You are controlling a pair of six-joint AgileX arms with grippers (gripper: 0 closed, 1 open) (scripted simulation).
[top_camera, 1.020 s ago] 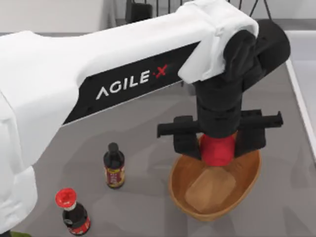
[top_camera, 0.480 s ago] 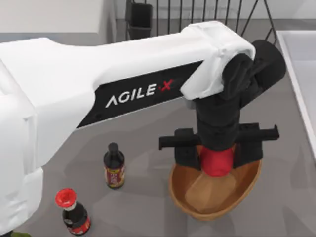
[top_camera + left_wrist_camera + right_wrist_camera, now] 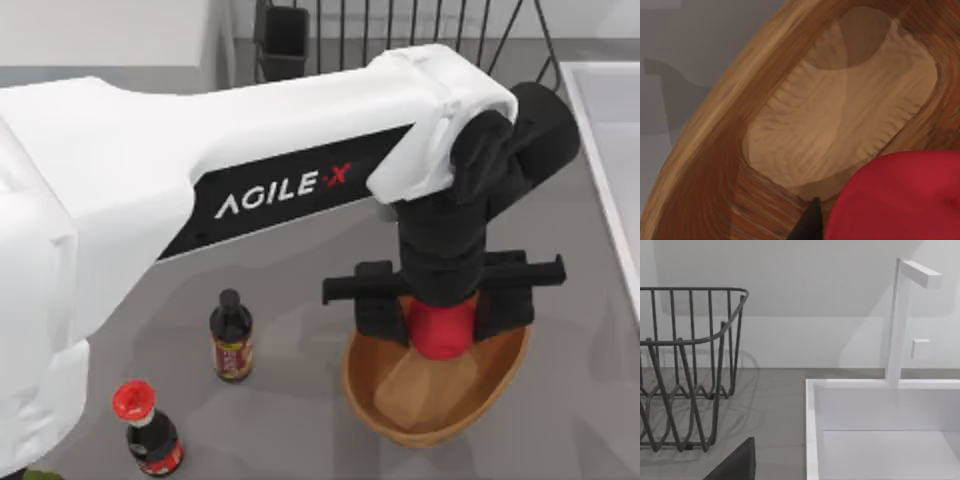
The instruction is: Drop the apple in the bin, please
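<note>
Grey, matte tabletop [image 3: 300,290] runs under everything, with a black wire dish rack [image 3: 400,30] cut off at twelve o'clock and a white sink [image 3: 880,435] edging in at three o'clock. At seven o'clock stand two dark glass bottles: a black-capped bottle [image 3: 231,336] and, nearer the edge, a red-capped bottle [image 3: 147,428].

Much of the scene lies behind my left arm's broad white shell, which sweeps across from nine o'clock. My left gripper [image 3: 440,318] hangs at about five o'clock, over the rear rim of the bin [image 3: 380,395], an oval wooden bowl with orange-brown walls and a paler flat bottom. Its black fingers are closed against the sides of the apple [image 3: 441,327], a smooth bright red ball; the wrist hides the apple's top. From the left wrist, the apple [image 3: 900,200] sits above the bin's ribbed floor [image 3: 840,120], clear of it.

My right arm is parked near the sink.
</note>
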